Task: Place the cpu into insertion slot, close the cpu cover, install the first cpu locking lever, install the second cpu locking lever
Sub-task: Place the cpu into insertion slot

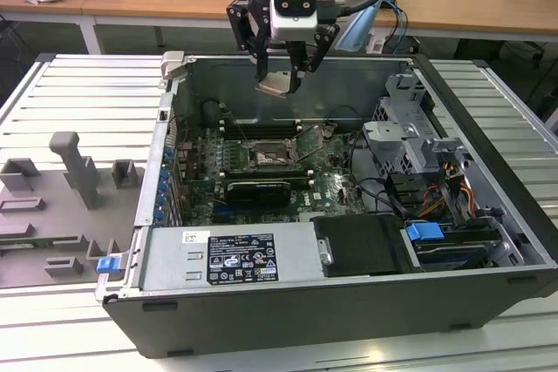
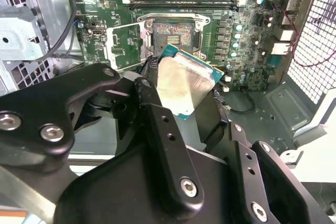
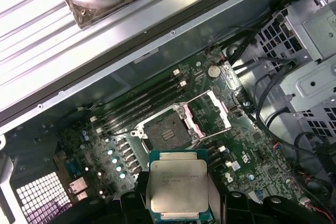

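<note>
- Clearly the gripper [image 1: 281,74] pinches the cpu [image 1: 276,85] above the case [image 1: 349,302], well apart from the insertion slot [image 1: 264,157]
- Slot bare, cpu cover [image 2: 110,45] seemingly swung open; all four steps remain

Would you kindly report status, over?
Gripper shut on square silvery-beige cpu, aloft. Dark square insertion slot bare, silvery frame cpu cover open. No obstruction seen.
</note>
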### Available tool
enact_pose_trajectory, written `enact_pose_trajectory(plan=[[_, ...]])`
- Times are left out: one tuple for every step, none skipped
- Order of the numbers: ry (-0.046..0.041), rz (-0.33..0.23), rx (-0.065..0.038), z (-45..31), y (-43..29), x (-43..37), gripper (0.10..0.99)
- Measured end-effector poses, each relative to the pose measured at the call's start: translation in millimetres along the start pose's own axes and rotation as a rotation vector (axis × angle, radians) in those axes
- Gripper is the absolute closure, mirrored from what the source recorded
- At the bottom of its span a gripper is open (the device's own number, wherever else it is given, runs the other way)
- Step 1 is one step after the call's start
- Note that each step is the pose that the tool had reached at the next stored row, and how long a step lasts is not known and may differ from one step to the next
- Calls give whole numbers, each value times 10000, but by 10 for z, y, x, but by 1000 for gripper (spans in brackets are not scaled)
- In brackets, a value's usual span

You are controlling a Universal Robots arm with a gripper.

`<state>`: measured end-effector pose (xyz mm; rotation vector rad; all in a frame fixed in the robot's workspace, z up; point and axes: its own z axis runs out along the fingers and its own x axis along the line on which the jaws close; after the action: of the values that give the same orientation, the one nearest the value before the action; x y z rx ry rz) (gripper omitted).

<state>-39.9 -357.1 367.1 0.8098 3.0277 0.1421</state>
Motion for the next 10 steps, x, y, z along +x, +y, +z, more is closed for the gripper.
enact_pose_trajectory(plan=[[-4, 43, -1, 0, 0, 0, 561], [-14, 153, -3, 0, 0, 0, 561], [-20, 228, -4, 0, 0, 0, 561], [-24, 273, -5, 0, 0, 0, 561], [-28, 318, -6, 0, 0, 0, 561], [-36, 400, -8, 0, 0, 0, 561], [-39, 446, -8, 0, 0, 0, 561], [-44, 494, -9, 0, 0, 0, 561], [-51, 571, -11, 1, 0, 0, 561], [-56, 631, -12, 1, 0, 0, 561]])
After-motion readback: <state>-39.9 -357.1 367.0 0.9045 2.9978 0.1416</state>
